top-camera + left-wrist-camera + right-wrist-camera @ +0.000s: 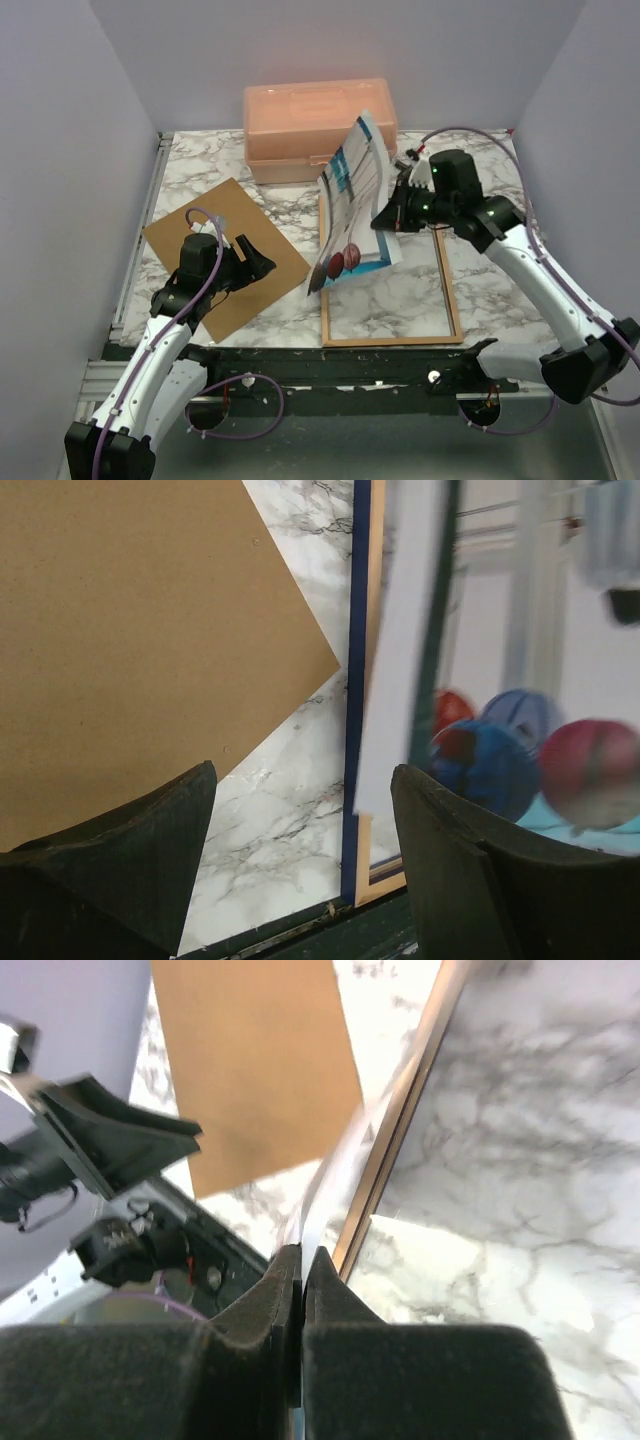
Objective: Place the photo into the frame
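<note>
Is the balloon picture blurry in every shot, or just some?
Left wrist view: the photo is soft, balloons smeared, while the brown board stays crisp. Right wrist view: its edge is a pale streak. Top view: evenly lit, sharp.

Marble-pattern table (285, 205); plain pale lilac walls (70, 150) around.

Photo (355, 200): teal, white, red and blue balloons. Frame (390, 342): tan, navy edge. Board (245, 210): brown. Box (315, 125): peach. Table (200, 170): white-grey marble.
</note>
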Tool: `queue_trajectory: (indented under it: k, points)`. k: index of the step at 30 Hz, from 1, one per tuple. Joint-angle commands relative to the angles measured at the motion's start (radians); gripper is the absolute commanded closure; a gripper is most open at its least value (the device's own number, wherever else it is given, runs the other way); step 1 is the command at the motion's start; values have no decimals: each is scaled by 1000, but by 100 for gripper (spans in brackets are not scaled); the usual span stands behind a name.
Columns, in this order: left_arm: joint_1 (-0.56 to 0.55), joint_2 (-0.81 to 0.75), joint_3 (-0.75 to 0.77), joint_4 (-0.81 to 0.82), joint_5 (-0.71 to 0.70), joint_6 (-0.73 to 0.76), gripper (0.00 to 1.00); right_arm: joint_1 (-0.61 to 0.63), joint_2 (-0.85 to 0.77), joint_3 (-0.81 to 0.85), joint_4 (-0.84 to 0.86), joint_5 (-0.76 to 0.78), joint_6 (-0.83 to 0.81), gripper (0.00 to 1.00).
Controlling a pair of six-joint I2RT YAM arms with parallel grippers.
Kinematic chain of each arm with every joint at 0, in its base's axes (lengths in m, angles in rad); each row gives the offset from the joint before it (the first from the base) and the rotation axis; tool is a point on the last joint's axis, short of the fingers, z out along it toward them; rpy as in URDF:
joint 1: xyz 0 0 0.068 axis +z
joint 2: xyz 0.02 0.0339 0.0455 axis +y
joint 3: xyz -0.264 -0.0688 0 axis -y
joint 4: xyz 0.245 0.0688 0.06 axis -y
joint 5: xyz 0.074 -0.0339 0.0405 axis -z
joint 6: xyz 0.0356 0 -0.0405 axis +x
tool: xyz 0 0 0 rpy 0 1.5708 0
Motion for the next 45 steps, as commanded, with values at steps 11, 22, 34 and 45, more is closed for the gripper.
queue_trajectory:
  k: [11, 22, 34, 45]
  points:
    - [4, 1, 24, 19, 27, 15, 27, 1, -11, 436, -527, 688, -219, 99]
    - [4, 8, 24, 26, 31, 9, 27, 49, 102, 366, -543, 504, -216, 99]
    - [4, 15, -5, 93, 75, -34, 24, 305, 189, 195, -393, 421, -100, 99]
    - [4, 63, -95, 288, 184, -157, 9, 432, 290, 11, -158, 367, 0, 93]
